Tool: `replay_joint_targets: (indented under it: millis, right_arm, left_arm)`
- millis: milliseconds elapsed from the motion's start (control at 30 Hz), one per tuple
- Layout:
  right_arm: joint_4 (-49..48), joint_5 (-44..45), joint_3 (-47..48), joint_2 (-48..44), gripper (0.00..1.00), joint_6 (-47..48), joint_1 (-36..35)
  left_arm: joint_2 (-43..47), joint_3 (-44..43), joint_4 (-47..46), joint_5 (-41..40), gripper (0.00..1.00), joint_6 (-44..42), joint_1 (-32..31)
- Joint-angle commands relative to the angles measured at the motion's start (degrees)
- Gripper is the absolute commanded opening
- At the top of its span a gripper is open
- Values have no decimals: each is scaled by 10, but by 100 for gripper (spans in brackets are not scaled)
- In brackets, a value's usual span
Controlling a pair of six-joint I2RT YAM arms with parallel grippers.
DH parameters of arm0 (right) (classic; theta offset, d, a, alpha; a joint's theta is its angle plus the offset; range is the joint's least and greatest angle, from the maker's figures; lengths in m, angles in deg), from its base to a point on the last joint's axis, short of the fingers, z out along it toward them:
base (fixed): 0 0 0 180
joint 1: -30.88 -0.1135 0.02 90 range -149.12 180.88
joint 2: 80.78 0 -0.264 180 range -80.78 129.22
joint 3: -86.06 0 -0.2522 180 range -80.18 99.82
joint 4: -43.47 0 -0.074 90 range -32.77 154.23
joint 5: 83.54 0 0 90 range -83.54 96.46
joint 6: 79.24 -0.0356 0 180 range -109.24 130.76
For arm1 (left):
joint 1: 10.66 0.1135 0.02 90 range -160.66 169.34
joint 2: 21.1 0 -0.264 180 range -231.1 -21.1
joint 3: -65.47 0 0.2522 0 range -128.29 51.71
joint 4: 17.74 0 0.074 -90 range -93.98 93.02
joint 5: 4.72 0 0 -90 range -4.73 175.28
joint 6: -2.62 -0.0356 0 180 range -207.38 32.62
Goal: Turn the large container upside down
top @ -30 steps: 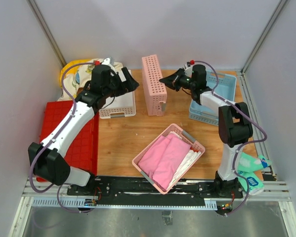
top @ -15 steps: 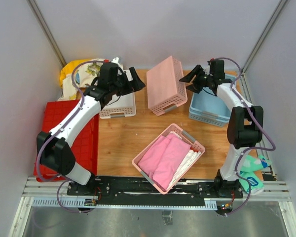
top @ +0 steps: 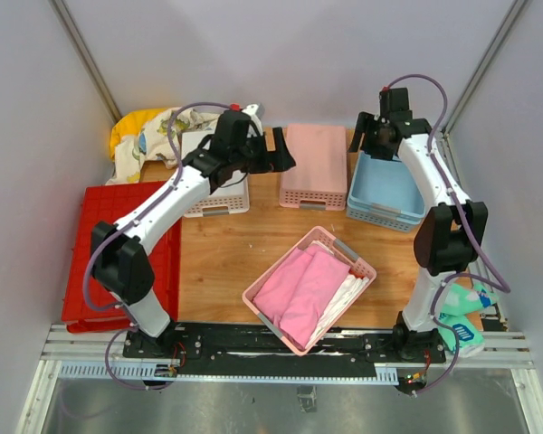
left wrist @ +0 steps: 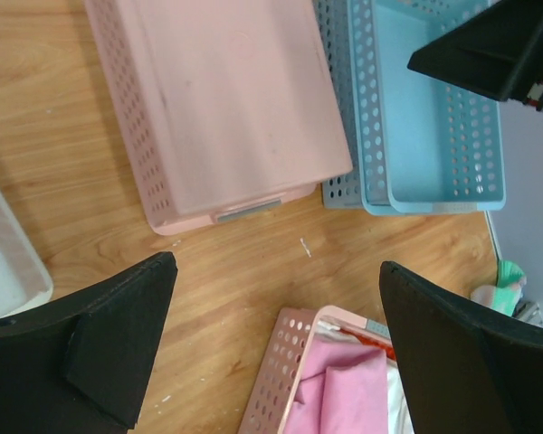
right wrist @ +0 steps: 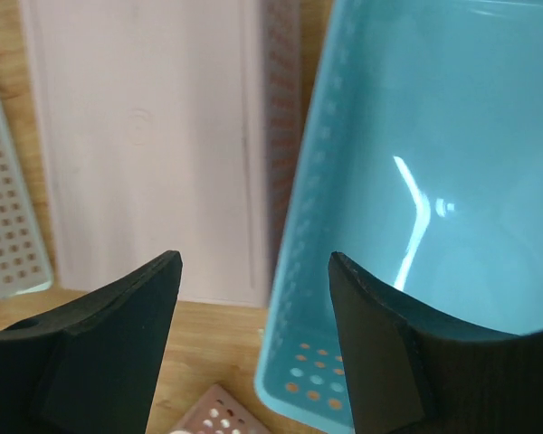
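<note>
A red shallow bin lies along the table's left edge with a square-grid face up; my left arm crosses above it. Neither gripper touches it, and it is out of both wrist views. My left gripper (top: 281,163) (left wrist: 276,353) hangs open over bare wood, beside the large container, a pink perforated basket (top: 313,165) (left wrist: 235,99) (right wrist: 145,145) that lies bottom up. My right gripper (top: 366,140) (right wrist: 253,344) is open and empty above the gap between that basket and the light-blue basket (top: 386,188) (right wrist: 416,163).
A small pink basket with pink cloth (top: 309,287) (left wrist: 344,380) sits at the front centre. A white perforated basket (top: 219,194) and bunched cloth (top: 154,131) are at the back left. Green-and-white bottles (top: 462,316) lie at the front right.
The pink perforated basket, on its side a second ago, tipped over and now lies bottom up. My right gripper opened and drew back to the right; my left gripper swung right.
</note>
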Motion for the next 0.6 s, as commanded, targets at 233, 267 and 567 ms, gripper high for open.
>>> replay_joint_targets:
  millis: [233,267,567]
  right_arm:
    - [67,91,27,48,58,47,-6]
    - [67,85,31,68,58,46,-7]
    - [88,136,6,81,35,54,7]
  left_arm:
    - [-83,-65,30,30,99,-39,-77]
    - [-87,-64,30,32,99,-39,-80]
    - [-92,-63,35,32,99,-43,-93]
